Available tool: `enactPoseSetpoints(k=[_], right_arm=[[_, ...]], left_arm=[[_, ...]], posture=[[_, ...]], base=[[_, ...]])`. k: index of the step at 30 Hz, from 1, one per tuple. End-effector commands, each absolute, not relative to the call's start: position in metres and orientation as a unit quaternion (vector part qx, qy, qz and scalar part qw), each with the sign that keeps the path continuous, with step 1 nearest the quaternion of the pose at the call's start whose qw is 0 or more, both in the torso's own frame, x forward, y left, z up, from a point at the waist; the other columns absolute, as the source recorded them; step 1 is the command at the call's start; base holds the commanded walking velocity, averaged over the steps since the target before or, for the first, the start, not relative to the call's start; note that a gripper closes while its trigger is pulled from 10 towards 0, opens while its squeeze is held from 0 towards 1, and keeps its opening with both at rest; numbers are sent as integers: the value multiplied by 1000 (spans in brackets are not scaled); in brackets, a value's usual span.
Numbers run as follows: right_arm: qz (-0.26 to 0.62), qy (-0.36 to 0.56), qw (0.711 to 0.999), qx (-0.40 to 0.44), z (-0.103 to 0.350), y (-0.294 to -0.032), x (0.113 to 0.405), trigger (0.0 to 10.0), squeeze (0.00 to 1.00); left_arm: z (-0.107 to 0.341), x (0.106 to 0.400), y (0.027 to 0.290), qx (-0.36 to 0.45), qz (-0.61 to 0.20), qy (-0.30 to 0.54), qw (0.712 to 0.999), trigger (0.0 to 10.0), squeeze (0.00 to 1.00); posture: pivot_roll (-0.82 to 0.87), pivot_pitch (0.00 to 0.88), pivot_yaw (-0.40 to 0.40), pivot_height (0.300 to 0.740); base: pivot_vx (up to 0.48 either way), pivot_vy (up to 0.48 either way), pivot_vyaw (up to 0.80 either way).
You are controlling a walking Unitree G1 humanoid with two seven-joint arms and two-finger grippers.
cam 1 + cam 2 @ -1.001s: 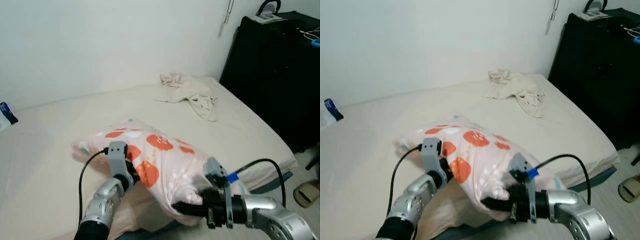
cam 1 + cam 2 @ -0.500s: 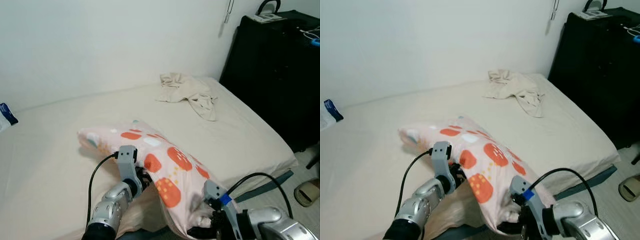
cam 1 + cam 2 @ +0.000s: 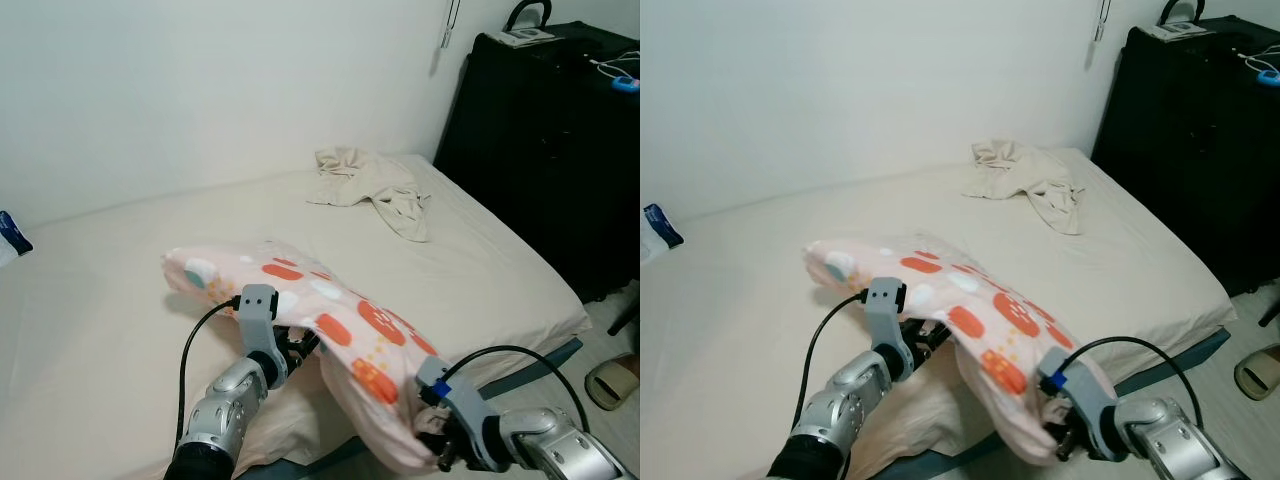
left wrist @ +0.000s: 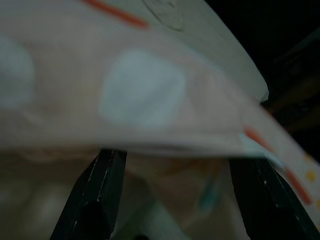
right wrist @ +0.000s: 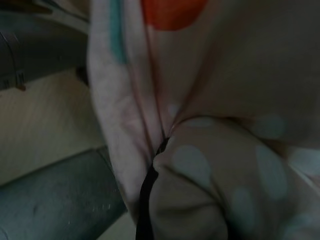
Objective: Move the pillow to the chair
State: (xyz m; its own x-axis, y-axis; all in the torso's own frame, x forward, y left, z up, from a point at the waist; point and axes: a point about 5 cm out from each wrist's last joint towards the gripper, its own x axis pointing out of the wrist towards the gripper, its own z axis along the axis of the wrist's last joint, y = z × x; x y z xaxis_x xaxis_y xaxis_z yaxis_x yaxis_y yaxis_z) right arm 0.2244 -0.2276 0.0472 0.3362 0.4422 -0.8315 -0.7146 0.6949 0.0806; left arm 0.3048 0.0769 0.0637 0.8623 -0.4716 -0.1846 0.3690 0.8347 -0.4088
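The pillow, pale pink with orange and teal spots, hangs stretched above the bed and slopes down to the right. My left gripper is under its middle. In the left wrist view its black fingers stand wide apart, with the pillow draped over them. My right gripper is low at the bed's front edge, shut on the pillow's drooping right end. The right wrist view has the pillow's fabric pinched tightly.
A crumpled beige cloth lies at the bed's far right corner. A tall black case stands right of the bed, with a slipper on the floor below it. A blue item sits at the left edge.
The pillow has been pulled out longer and lower to the right. My right gripper has dropped toward the bed's front edge, taking the right end with it. The left gripper has shifted slightly right.
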Motion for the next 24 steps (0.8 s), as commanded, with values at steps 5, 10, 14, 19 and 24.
enactPoseSetpoints(k=[5, 10, 14, 19, 24], right_arm=[[321, 498, 787, -171, 37, -247, 215, 10000, 0], [316, 506, 783, -177, 35, -251, 214, 10000, 0], [315, 511, 780, -177, 33, -251, 212, 10000, 0], [318, 514, 778, -172, 32, -251, 209, 10000, 0], [323, 517, 774, -171, 33, -255, 205, 10000, 0]], left_arm=[[76, 309, 77, -182, -227, 106, 951, 10000, 0], [76, 309, 77, -188, -228, 112, 949, 10000, 0], [75, 310, 76, -189, -226, 119, 948, 10000, 0], [71, 312, 78, -186, -205, 142, 951, 10000, 0], [64, 317, 89, -167, -138, 183, 959, 10000, 0]], posture=[[-62, 78, 52, 740], [-64, 79, 55, 740], [-66, 81, 58, 740], [-64, 86, 60, 740], [-62, 89, 61, 740]], base=[[0, 0, 0], [0, 0, 0], [0, 0, 0], [0, 0, 0], [0, 0, 0]])
